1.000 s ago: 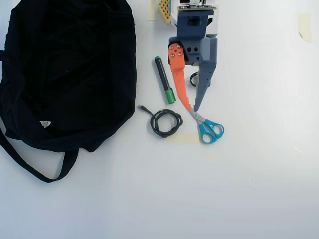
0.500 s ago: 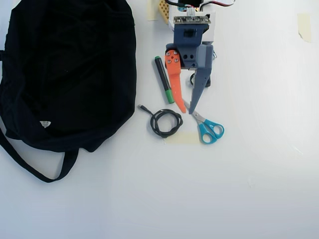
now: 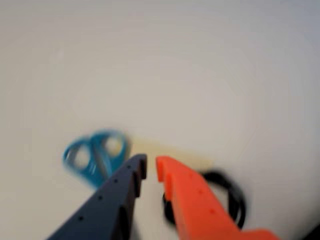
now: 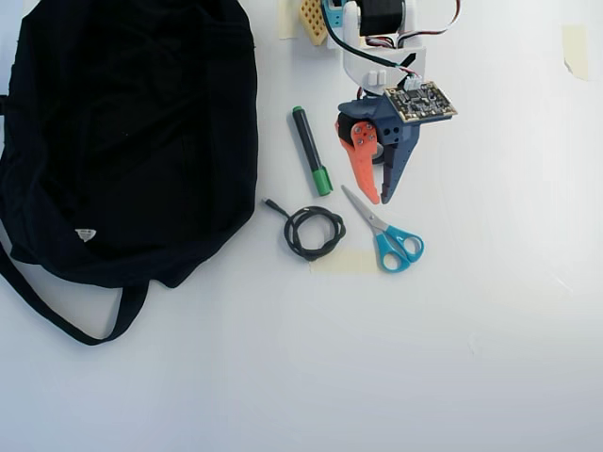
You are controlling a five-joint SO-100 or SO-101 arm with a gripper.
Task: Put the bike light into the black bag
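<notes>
Coiled cable (image 3: 216, 176) shows in the wrist view only as a blurred black ring on the pale table (image 3: 190, 75), at about 4 o'clock from the fingertips. It is partly hidden behind the orange finger, and the bike light cannot be made out. The gripper (image 3: 151, 167) has its dark and orange fingers parted by a slim gap and grips nothing. In the overhead view the gripper (image 4: 381, 199) points toward 6 o'clock. The black bag (image 4: 132, 132), large, soft and slack with a small white label, lies well apart at its 9 o'clock. Blue-handled scissors (image 4: 399, 247) lie at 5 o'clock.
</notes>
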